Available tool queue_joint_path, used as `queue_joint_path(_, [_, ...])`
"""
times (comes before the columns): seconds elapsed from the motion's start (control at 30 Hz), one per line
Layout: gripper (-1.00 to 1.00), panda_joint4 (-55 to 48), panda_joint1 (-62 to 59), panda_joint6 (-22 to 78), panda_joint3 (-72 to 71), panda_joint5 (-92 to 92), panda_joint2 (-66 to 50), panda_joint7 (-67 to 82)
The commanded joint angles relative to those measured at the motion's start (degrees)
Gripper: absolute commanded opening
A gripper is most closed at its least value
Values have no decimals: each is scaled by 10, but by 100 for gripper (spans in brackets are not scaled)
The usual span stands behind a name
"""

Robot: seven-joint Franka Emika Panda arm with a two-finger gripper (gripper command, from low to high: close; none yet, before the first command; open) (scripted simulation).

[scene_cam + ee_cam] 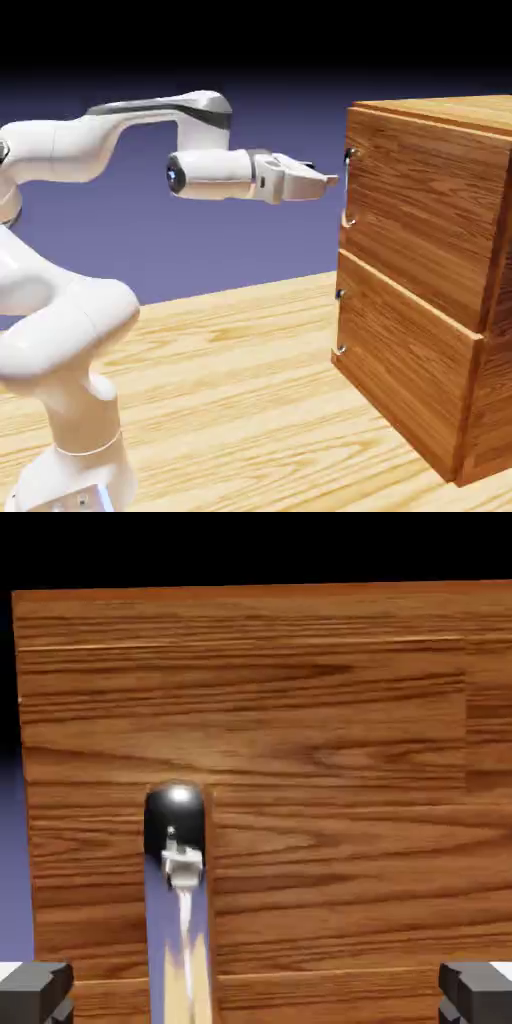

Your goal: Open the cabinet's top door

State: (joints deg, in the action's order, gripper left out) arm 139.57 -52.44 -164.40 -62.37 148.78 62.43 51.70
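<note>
The cabinet (430, 280) of reddish-brown wood stands at the right of the exterior view. Its top door (330, 762) fills most of the hand view. The door's shiny silver handle (348, 188) sits on the cabinet's left-facing front. In the hand view, the handle (180, 857) runs as a mirror-like strip left of the middle. My gripper (328, 182) is level with the handle and a short gap away from it, pointing at the door. The gripper (256, 997) is open, its fingertips (35, 992) wide apart with nothing between them.
The lower panel's handle (340, 322) sits below on the same front. The wooden table (230, 380) stretches between my base and the cabinet.
</note>
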Motion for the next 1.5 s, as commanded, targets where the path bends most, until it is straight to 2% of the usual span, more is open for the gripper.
queue_joint_path(0.0, [0,-4,-9,2,-10,25,5,16])
queue_joint_path(0.17, [0,-22,-53,10,-63,150,30,95])
queue_joint_path(0.23, [0,-23,-57,10,-66,158,32,100])
queue_joint_path(0.4, [0,-98,-155,26,-112,168,10,102])
queue_joint_path(0.43, [-100,-98,-155,26,-112,168,10,102])
queue_joint_path(0.7, [-100,47,-19,143,-17,100,2,103])
queue_joint_path(1.03, [-100,241,142,329,178,-78,47,79])
queue_joint_path(1.23, [-100,313,168,441,303,-212,83,66])
queue_joint_path(1.47, [-100,349,143,569,448,-375,92,70])
